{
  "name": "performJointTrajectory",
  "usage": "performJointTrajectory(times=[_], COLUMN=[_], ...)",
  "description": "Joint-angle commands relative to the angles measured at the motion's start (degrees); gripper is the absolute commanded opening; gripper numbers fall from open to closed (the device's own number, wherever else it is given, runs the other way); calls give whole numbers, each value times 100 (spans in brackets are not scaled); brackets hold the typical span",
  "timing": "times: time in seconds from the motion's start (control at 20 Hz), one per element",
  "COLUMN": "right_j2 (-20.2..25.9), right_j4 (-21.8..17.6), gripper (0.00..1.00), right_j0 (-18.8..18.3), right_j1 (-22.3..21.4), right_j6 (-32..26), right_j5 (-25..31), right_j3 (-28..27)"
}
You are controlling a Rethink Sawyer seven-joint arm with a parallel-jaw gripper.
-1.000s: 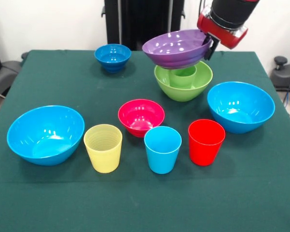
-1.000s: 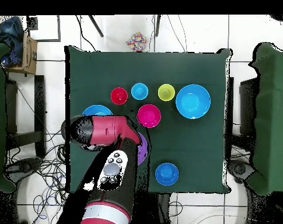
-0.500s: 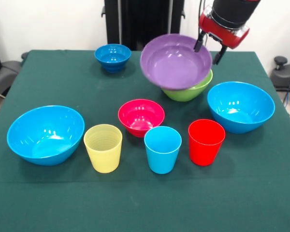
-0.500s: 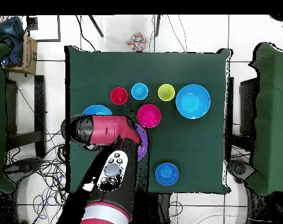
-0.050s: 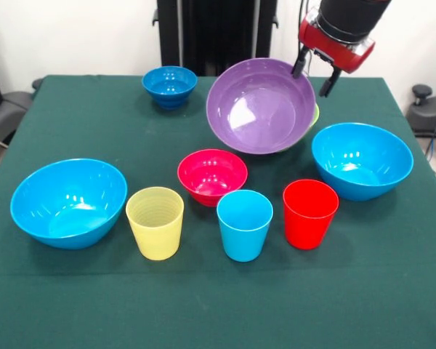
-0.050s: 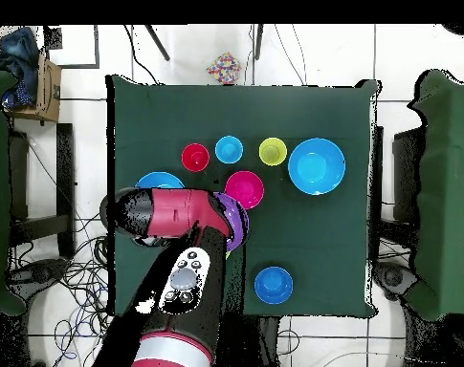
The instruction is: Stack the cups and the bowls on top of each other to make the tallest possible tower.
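Not much of a tower so far, honestly. The purple bowl is tipped steeply on its side, open face toward the camera, leaning against the lime green bowl, which is almost completely hidden behind it; only a sliver of green peeks out at the purple bowl's right edge. So the base is down, but the purple one doesn't look seated flat on it. I'd call that a botched or unfinished placement rather than a finished layer.

The gripper hangs just above the purple bowl's upper right rim. Its jaws stand apart, with nothing clamped between them as far as I can see, and the bowl's rim sits right by the left tip. From overhead the arm covers most of that spot, and just a purple edge shows.

Everything else sits loose on the green surface:
- two large light blue bowls, one at the left, one at the right
- small pink-red bowl in the middle
- small dark blue bowl at the back
- yellow cup, light blue cup and red cup in a row up front

I can't see a green cup anywhere.

My guess: barely started, and the purple bowl needs righting before anything else goes on.
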Motion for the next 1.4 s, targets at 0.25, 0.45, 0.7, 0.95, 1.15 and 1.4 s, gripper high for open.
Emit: performJointTrajectory(times=[0.25, 0.45, 0.7, 0.95, 1.15, 1.4], right_j2=[308, 315, 433, 512, 546, 735], right_j4=[222, 191, 156, 37, -37, 62], gripper=[100, 100, 100, 100, 100, 100], right_j0=[84, 45, -57, -130, -155, -386], right_j1=[143, 137, 127, 303, 618, 592], right_j6=[938, 828, 579, 375, 421, 181], right_j5=[-156, -99, -54, -203, -814, -868], right_j3=[-143, -159, -74, 77, 277, 387])
